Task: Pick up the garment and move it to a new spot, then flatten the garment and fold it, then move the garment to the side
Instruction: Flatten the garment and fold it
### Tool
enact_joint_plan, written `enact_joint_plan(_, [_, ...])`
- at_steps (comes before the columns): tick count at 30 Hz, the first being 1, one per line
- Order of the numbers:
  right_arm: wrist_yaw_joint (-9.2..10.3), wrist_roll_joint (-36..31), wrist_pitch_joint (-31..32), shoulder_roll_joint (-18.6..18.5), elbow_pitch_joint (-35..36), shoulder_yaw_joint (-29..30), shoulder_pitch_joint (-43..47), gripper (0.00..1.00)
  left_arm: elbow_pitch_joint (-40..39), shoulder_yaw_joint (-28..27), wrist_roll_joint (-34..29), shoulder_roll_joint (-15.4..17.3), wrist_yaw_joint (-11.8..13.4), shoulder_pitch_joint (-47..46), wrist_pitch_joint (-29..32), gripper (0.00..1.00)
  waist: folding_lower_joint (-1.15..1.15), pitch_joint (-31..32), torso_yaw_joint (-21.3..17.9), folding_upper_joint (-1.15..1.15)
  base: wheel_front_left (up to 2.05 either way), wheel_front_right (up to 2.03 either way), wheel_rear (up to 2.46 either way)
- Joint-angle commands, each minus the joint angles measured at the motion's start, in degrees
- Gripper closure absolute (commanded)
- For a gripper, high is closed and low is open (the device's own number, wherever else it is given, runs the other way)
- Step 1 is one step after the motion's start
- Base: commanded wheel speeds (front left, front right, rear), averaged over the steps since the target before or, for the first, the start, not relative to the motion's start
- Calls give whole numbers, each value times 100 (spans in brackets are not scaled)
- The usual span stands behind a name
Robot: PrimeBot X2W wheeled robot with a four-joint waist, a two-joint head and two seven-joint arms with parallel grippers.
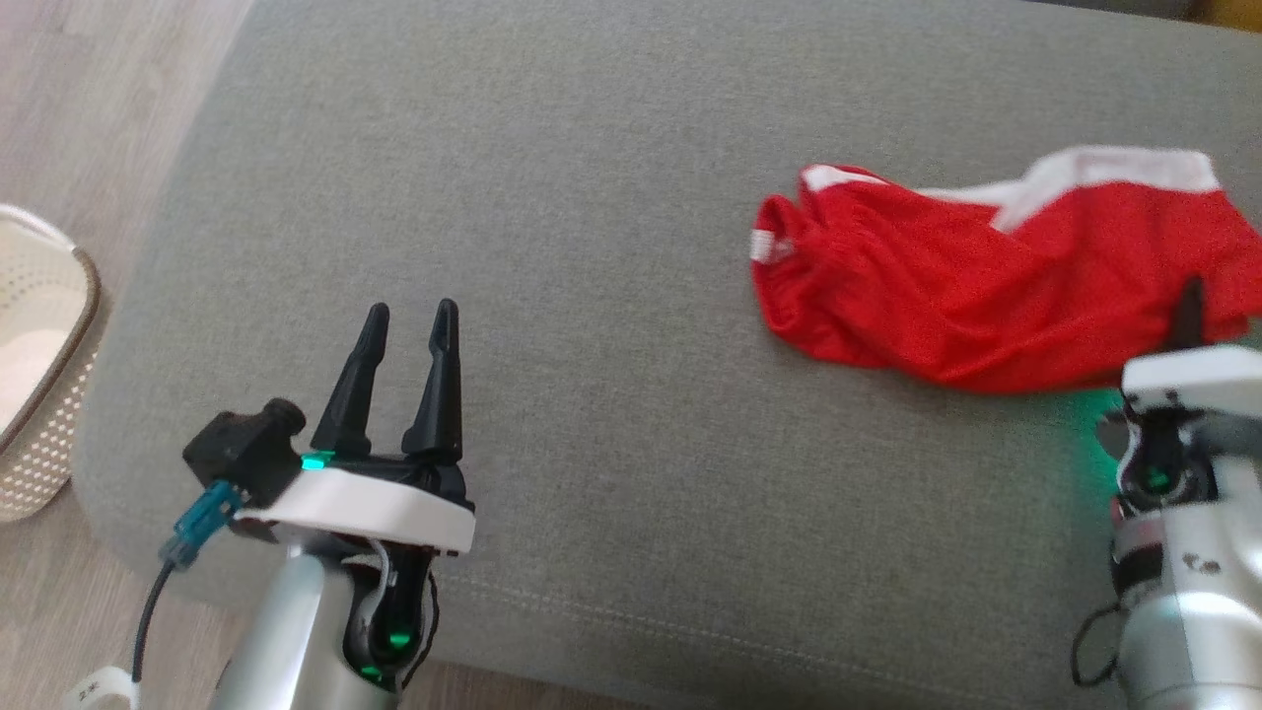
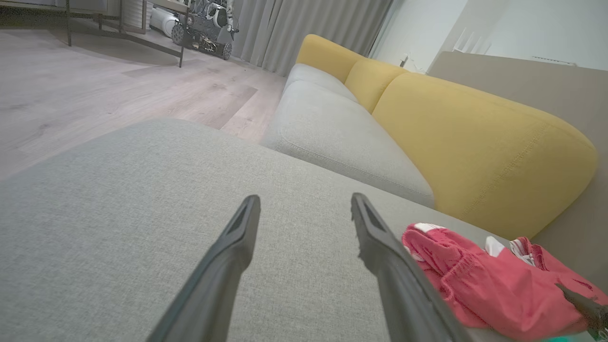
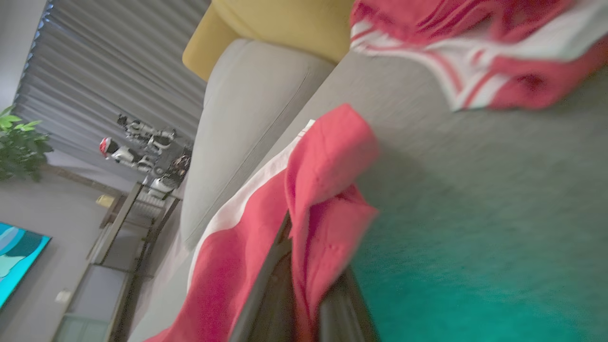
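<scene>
Garment (image 1: 986,286), soft, light, likely sagging: right pincer (image 1: 1191,316) is pinching its nearest hem, a fair hold; left pincer (image 1: 411,316) is hovering spread, well apart.

The red garment (image 1: 986,286) is cut off by the right edge of the head view, and in the left wrist view by the lower right corner. Of the right hand (image 1: 1191,314), one dark finger tip rises in front of the cloth; the pale wrist housing hides the rest. The right wrist view is blurred in parts. There a fold of the red cloth covers the tips of the fingers (image 3: 263,285), which are closed on it. The cream basket (image 1: 49,434) is cut off by the left edge. The small white figures (image 3: 137,142) in the background are too small to identify.
</scene>
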State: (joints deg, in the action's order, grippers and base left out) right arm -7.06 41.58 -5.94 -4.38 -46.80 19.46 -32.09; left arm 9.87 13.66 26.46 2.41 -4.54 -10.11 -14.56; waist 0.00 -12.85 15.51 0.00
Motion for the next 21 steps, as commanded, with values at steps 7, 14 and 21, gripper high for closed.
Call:
enact_joint_plan(7, [-43, -795, -197, 87, 288, 100, -197, 100, -134, -127, -21, 47, -24, -134, -44, 0, 0, 106, -65, 0, 0, 0, 0])
enact_joint_plan(14, [-43, -327, -128, 146, 1077, -977, -81, 100, -66, -128, -65, 47, -46, -75, -44, 0, 0, 318, 32, 0, 0, 0, 0])
enact_joint_plan(21, [-43, 201, -257, 149, 1959, -2650, 545, 100, -24, -160, -109, 47, -61, 63, -44, 0, 0, 503, 135, 0, 0, 0, 0])
